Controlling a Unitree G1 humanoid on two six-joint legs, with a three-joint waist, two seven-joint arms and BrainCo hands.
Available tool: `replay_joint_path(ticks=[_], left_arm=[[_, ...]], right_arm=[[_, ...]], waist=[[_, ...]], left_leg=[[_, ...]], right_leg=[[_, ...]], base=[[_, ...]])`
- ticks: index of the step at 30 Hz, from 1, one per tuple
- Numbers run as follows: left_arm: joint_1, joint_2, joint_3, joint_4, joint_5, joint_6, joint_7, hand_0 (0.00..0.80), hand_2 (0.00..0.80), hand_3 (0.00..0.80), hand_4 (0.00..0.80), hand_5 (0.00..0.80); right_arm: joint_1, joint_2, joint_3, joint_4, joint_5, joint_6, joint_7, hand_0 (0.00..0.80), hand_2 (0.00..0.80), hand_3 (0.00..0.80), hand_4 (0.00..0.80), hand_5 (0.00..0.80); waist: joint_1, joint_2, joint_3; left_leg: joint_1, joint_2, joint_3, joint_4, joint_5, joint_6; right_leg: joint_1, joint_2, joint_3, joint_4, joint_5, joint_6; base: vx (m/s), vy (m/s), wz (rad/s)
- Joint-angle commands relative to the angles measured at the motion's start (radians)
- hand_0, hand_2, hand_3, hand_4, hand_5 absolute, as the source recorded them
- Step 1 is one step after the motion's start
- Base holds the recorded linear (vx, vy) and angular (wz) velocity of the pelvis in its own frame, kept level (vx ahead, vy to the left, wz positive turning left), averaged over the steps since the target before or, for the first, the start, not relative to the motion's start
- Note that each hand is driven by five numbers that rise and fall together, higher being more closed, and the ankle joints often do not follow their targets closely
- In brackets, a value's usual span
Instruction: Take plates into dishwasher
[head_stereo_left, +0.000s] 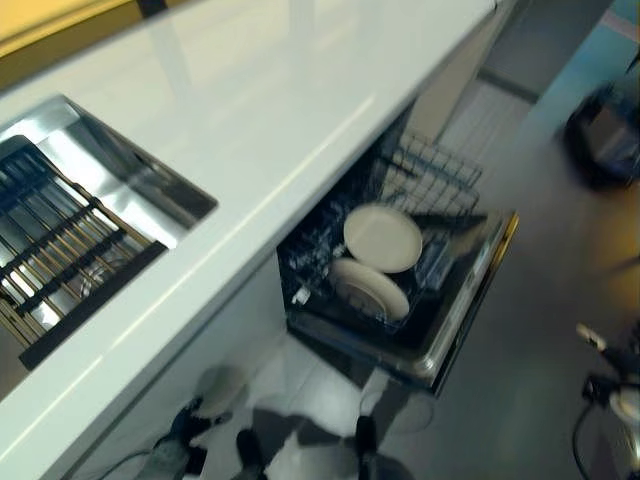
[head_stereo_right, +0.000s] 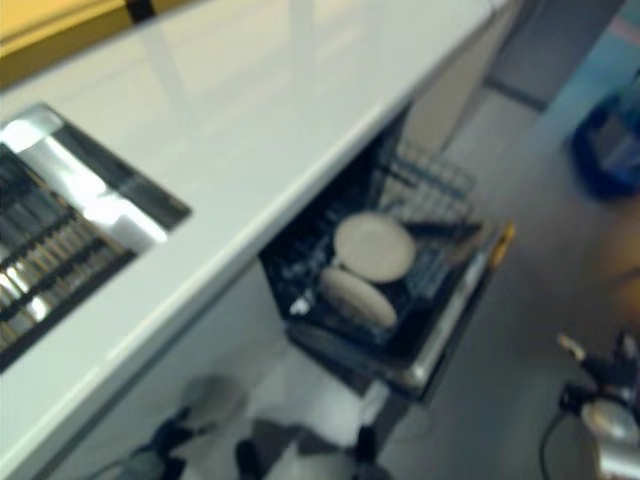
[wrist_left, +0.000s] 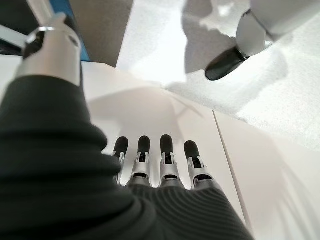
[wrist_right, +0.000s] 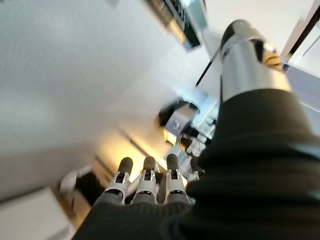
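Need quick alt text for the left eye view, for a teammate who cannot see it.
An open dishwasher under a white countertop has its lower rack pulled out, with two white plates standing in it. A steel sink with a slatted drying rack sits at the left; both hands show here.

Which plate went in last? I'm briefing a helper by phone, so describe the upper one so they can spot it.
Find the white countertop; below its edge the open dishwasher has its dark lower rack pulled out. Two pale round plates stand in it. The upper plate faces up as a full circle, unlike the more tilted lower plate.
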Motion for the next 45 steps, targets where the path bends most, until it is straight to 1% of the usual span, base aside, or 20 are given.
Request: replay_joint_path(ticks=[1, 4, 5, 8, 10, 13, 16, 17, 18, 22, 25, 27, 30, 31, 32, 34, 39, 40, 43, 45], left_arm=[[-0.016, 0.015, -0.019, 0.03, -0.043, -0.038, 0.027, 0.0, 0.0, 0.0, 0.0, 0.0], [-0.029, -0.012, -0.036, 0.033, -0.048, -0.089, 0.022, 0.0, 0.0, 0.0, 0.0, 0.0], [-0.031, -0.019, -0.043, 0.035, -0.048, -0.1, 0.022, 0.0, 0.0, 0.0, 0.0, 0.0], [-0.031, -0.034, -0.051, 0.037, -0.043, -0.12, 0.022, 0.0, 0.0, 0.0, 0.0, 0.0], [-0.033, -0.038, -0.052, 0.042, -0.042, -0.132, 0.02, 0.0, 0.0, 0.0, 0.0, 0.0], [-0.044, -0.054, -0.06, 0.046, -0.046, -0.152, 0.029, 0.0, 0.0, 0.0, 0.0, 0.0], [-0.049, -0.062, -0.062, 0.044, -0.04, -0.177, 0.06, 0.0, 0.0, 0.0, 0.0, 0.0], [-0.051, -0.062, -0.062, 0.042, -0.041, -0.181, 0.067, 0.0, 0.0, 0.0, 0.0, 0.0], [-0.053, -0.067, -0.067, 0.021, -0.045, -0.183, 0.085, 0.0, 0.0, 0.0, 0.0, 0.0], [-0.056, -0.072, -0.076, -0.015, -0.057, -0.192, 0.093, 0.0, 0.0, 0.0, 0.0, 0.0], [-0.06, -0.072, -0.082, -0.029, -0.062, -0.194, 0.105, 0.0, 0.0, 0.0, 0.0, 0.0], [-0.061, -0.069, -0.08, -0.029, -0.069, -0.193, 0.115, 0.0, 0.0, 0.0, 0.0, 0.0], [-0.058, -0.065, -0.073, -0.033, -0.073, -0.187, 0.12, 0.0, 0.0, 0.0, 0.0, 0.0], [-0.056, -0.062, -0.073, -0.036, -0.073, -0.18, 0.12, 0.0, 0.0, 0.0, 0.0, 0.0], [-0.051, -0.054, -0.065, -0.043, -0.069, -0.171, 0.12, 0.0, 0.0, 0.0, 0.0, 0.0], [-0.046, -0.047, -0.059, -0.048, -0.071, -0.163, 0.116, 0.0, 0.0, 0.0, 0.0, 0.0], [-0.018, -0.046, -0.058, -0.056, -0.056, -0.158, 0.103, 0.0, 0.0, 0.0, 0.0, 0.0], [-0.008, -0.05, -0.061, -0.058, -0.054, -0.16, 0.103, 0.0, 0.0, 0.0, 0.0, 0.0], [0.006, -0.056, -0.071, -0.055, -0.048, -0.169, 0.094, 0.0, 0.0, 0.0, 0.0, 0.0], [0.012, -0.065, -0.082, -0.056, -0.053, -0.174, 0.091, 0.0, 0.0, 0.0, 0.0, 0.0]], right_arm=[[-0.037, -0.006, -0.019, -0.004, 0.056, -0.075, -0.023, 0.0, 0.0, 0.0, 0.0, 0.0], [-0.083, -0.004, 0.003, 0.036, 0.111, -0.099, 0.001, 0.0, 0.0, 0.0, 0.0, 0.0], [-0.094, -0.003, 0.008, 0.035, 0.126, -0.096, 0.005, 0.0, 0.0, 0.0, 0.0, 0.0], [-0.116, 0.014, 0.02, 0.017, 0.165, -0.096, 0.036, 0.0, 0.0, 0.0, 0.0, 0.0], [-0.123, 0.028, 0.025, -0.002, 0.191, -0.093, 0.048, 0.0, 0.0, 0.0, 0.0, 0.0], [-0.144, 0.053, 0.037, -0.024, 0.245, -0.084, 0.09, 0.0, 0.0, 0.0, 0.0, 0.0], [-0.152, 0.071, 0.05, -0.023, 0.262, -0.09, 0.093, 0.0, 0.0, 0.0, 0.0, 0.0], [-0.153, 0.078, 0.056, -0.023, 0.27, -0.094, 0.093, 0.0, 0.0, 0.0, 0.0, 0.0], [-0.158, 0.094, 0.067, -0.025, 0.283, -0.102, 0.085, 0.0, 0.0, 0.0, 0.0, 0.0], [-0.169, 0.108, 0.078, -0.007, 0.279, -0.129, 0.098, 0.0, 0.0, 0.0, 0.0, 0.0], [-0.18, 0.115, 0.091, -0.001, 0.273, -0.144, 0.104, 0.0, 0.0, 0.0, 0.0, 0.0], [-0.19, 0.122, 0.097, -0.005, 0.273, -0.141, 0.104, 0.0, 0.0, 0.0, 0.0, 0.0], [-0.196, 0.131, 0.104, -0.011, 0.267, -0.137, 0.107, 0.0, 0.0, 0.0, 0.0, 0.0], [-0.198, 0.138, 0.111, -0.015, 0.265, -0.136, 0.109, 0.0, 0.0, 0.0, 0.0, 0.0], [-0.203, 0.151, 0.115, -0.022, 0.266, -0.13, 0.109, 0.0, 0.0, 0.0, 0.0, 0.0], [-0.205, 0.16, 0.12, -0.025, 0.268, -0.126, 0.113, 0.0, 0.0, 0.0, 0.0, 0.0], [-0.212, 0.198, 0.142, -0.039, 0.277, -0.123, 0.14, 0.0, 0.0, 0.0, 0.0, 0.0], [-0.217, 0.207, 0.15, -0.047, 0.288, -0.121, 0.179, 0.0, 0.0, 0.0, 0.0, 0.0], [-0.232, 0.227, 0.167, -0.061, 0.312, -0.12, 0.234, 0.0, 0.0, 0.0, 0.0, 0.0], [-0.257, 0.244, 0.188, -0.056, 0.316, -0.119, 0.284, 0.0, 0.0, 0.0, 0.0, 0.0]], waist=[[0.023, -0.013, -0.002], [0.038, 0.014, 0.032], [0.04, 0.022, 0.038], [0.045, 0.042, 0.052], [0.046, 0.05, 0.058], [0.048, 0.083, 0.071], [0.05, 0.101, 0.08], [0.048, 0.099, 0.085], [0.053, 0.108, 0.094], [0.065, 0.13, 0.102], [0.069, 0.141, 0.11], [0.071, 0.142, 0.111], [0.074, 0.141, 0.108], [0.074, 0.133, 0.106], [0.081, 0.132, 0.105], [0.088, 0.132, 0.101], [0.106, 0.141, 0.095], [0.111, 0.146, 0.096], [0.119, 0.155, 0.097], [0.128, 0.168, 0.1]], left_leg=[[-0.026, -0.076, -0.037, -0.02, -0.007, 0.076], [-0.042, -0.085, -0.076, -0.037, 0.013, 0.062], [-0.048, -0.086, -0.087, -0.042, 0.02, 0.058], [-0.057, -0.087, -0.099, -0.053, 0.036, 0.051], [-0.064, -0.09, -0.102, -0.054, 0.042, 0.049], [-0.088, -0.094, -0.097, -0.039, 0.054, 0.043], [-0.114, -0.097, -0.094, -0.001, 0.054, 0.041], [-0.12, -0.101, -0.094, 0.017, 0.049, 0.039], [-0.145, -0.099, -0.097, 0.053, 0.048, 0.036], [-0.188, -0.098, -0.099, 0.103, 0.044, 0.036], [-0.221, -0.099, -0.103, 0.155, 0.034, 0.04], [-0.253, -0.098, -0.108, 0.208, 0.02, 0.043], [-0.281, -0.096, -0.111, 0.256, 0.004, 0.047], [-0.289, -0.106, -0.118, 0.293, -0.031, 0.043], [-0.315, -0.105, -0.124, 0.337, -0.04, 0.049], [-0.338, -0.105, -0.132, 0.365, -0.045, 0.052], [-0.371, -0.108, -0.153, 0.392, -0.03, 0.052], [-0.372, -0.11, -0.157, 0.386, -0.02, 0.05], [-0.372, -0.111, -0.161, 0.37, 0.002, 0.043], [-0.37, -0.114, -0.166, 0.345, 0.031, 0.034]], right_leg=[[-0.018, -0.023, 0.008, 0.094, -0.033, 0.014], [-0.049, -0.011, -0.017, 0.132, -0.065, -0.018], [-0.056, -0.007, -0.022, 0.142, -0.072, -0.024], [-0.073, -0.003, -0.041, 0.175, -0.097, -0.041], [-0.09, -0.004, -0.048, 0.202, -0.111, -0.047], [-0.138, -0.01, -0.062, 0.286, -0.152, -0.061], [-0.178, -0.016, -0.066, 0.369, -0.185, -0.072], [-0.188, -0.024, -0.066, 0.4, -0.203, -0.074], [-0.212, -0.032, -0.067, 0.462, -0.232, -0.085], [-0.255, -0.048, -0.072, 0.552, -0.271, -0.099], [-0.286, -0.051, -0.071, 0.624, -0.3, -0.112], [-0.31, -0.051, -0.068, 0.683, -0.326, -0.125], [-0.328, -0.053, -0.068, 0.728, -0.349, -0.137], [-0.33, -0.059, -0.057, 0.764, -0.39, -0.135], [-0.349, -0.065, -0.059, 0.819, -0.412, -0.144], [-0.367, -0.071, -0.058, 0.857, -0.429, -0.151], [-0.392, -0.078, -0.055, 0.915, -0.449, -0.159], [-0.392, -0.077, -0.055, 0.918, -0.45, -0.159], [-0.389, -0.079, -0.056, 0.915, -0.448, -0.158], [-0.385, -0.082, -0.056, 0.91, -0.445, -0.154]], base=[[-0.074, -0.097, 0.04], [-0.13, -0.119, 0.11], [-0.122, -0.091, 0.27], [-0.058, -0.059, 0.18], [-0.046, -0.039, 0.08], [-0.067, 0.011, 0.07], [-0.048, -0.008, 0.11], [-0.072, -0.099, 0.22], [-0.074, -0.13, 0.33], [-0.084, -0.121, 0.26], [-0.104, -0.132, 0.13], [-0.066, -0.123, 0.17], [-0.007, -0.111, 0.07], [0.054, -0.177, 0.02], [0.062, -0.167, 0.01], [-0.002, -0.109, 0.05], [0.028, -0.065, 0.05], [0.036, -0.023, 0.05], [0.023, 0.005, 0.02], [0.03, 0.039, 0.04]])
